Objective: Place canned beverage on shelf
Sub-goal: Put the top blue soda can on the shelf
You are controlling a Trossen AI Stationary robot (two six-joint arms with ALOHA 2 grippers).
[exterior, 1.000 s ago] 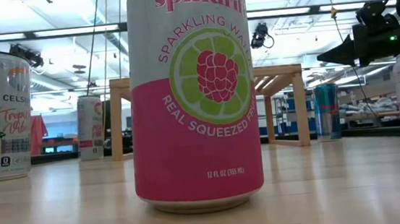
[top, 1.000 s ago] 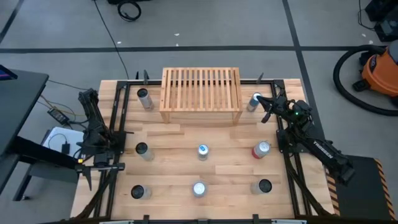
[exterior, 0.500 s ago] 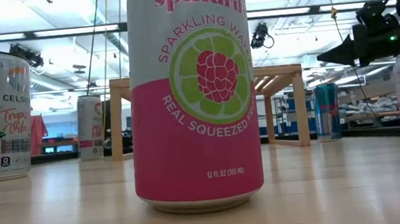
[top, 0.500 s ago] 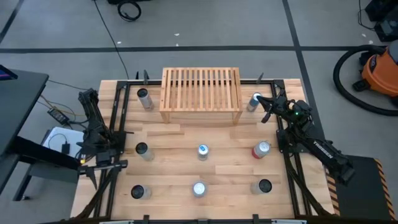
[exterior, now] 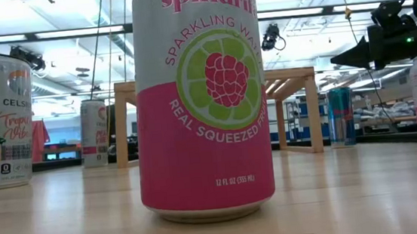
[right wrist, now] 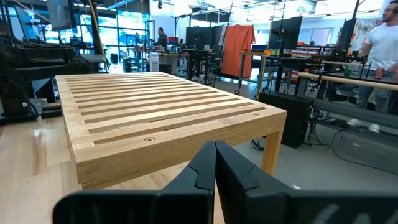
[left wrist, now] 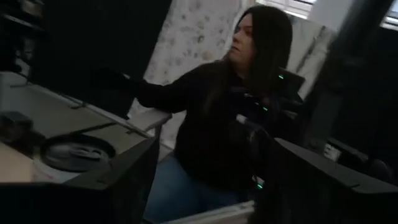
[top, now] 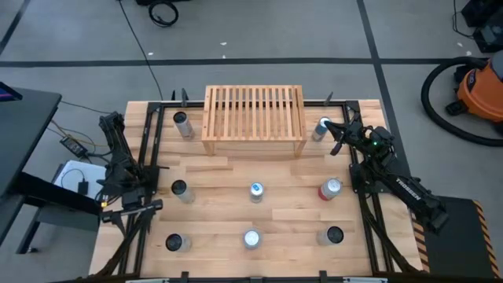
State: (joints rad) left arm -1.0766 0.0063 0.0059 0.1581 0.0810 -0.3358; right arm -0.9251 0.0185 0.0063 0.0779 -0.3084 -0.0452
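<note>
Hovering with its two dark fingers pressed flat together, the right gripper (right wrist: 215,163) holds nothing. In the high view the right gripper (top: 336,140) sits by the far right corner of the table, just beside a silver-topped can (top: 321,129) that stands off the shelf's right end, and its claw points toward the pale slatted wooden shelf (top: 254,118). From its wrist camera you look straight across the slatted top, which has no can on it. The arm runs back from there along the table's right edge toward the near right corner, bent and low.

The left gripper (top: 130,210) is moving over the left edge of the butcher-block table (top: 291,204), its fingers partly apart and holding nothing; its arm is folded up alongside the frame. Its wrist camera faces away from the table at a seated person in dark clothes (left wrist: 217,118).

The shelf stands at the far middle of the table. The cans are spread around it on the tabletop, including a pink and white Spindrift can (exterior: 200,99) right up against the low camera, and a red-bottomed can (top: 330,189) on the right side near the right arm.
</note>
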